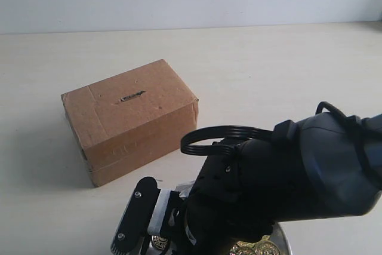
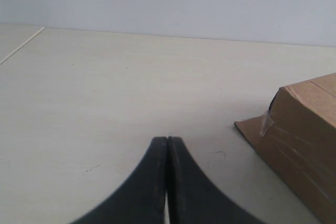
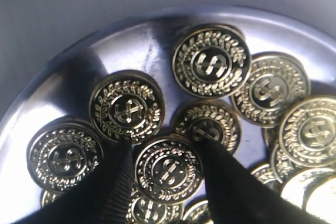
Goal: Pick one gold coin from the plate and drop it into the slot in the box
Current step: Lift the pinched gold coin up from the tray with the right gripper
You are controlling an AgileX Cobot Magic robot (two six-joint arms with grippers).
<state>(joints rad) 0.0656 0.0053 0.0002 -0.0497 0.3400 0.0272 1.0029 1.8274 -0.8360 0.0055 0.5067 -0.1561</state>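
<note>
The silver plate point(image 3: 131, 45) holds several gold coins, and its rim point(image 1: 285, 242) shows under my right arm point(image 1: 286, 171) at the near edge of the exterior view. My right gripper point(image 3: 167, 146) is down in the plate. Its fingers press on both edges of one flat gold coin point(image 3: 168, 170). The brown cardboard box point(image 1: 131, 117) stands to the left beyond the plate, with the dark slot point(image 1: 131, 96) in its top. My left gripper point(image 2: 167, 140) is shut on nothing above the table, beside a corner of the box point(image 2: 302, 129).
The pale table point(image 1: 268, 76) stretches around the box to a white wall behind. My right arm's dark bulk and its cable loop point(image 1: 221, 135) hide most of the plate in the exterior view. More coins point(image 1: 253, 247) show at the bottom edge.
</note>
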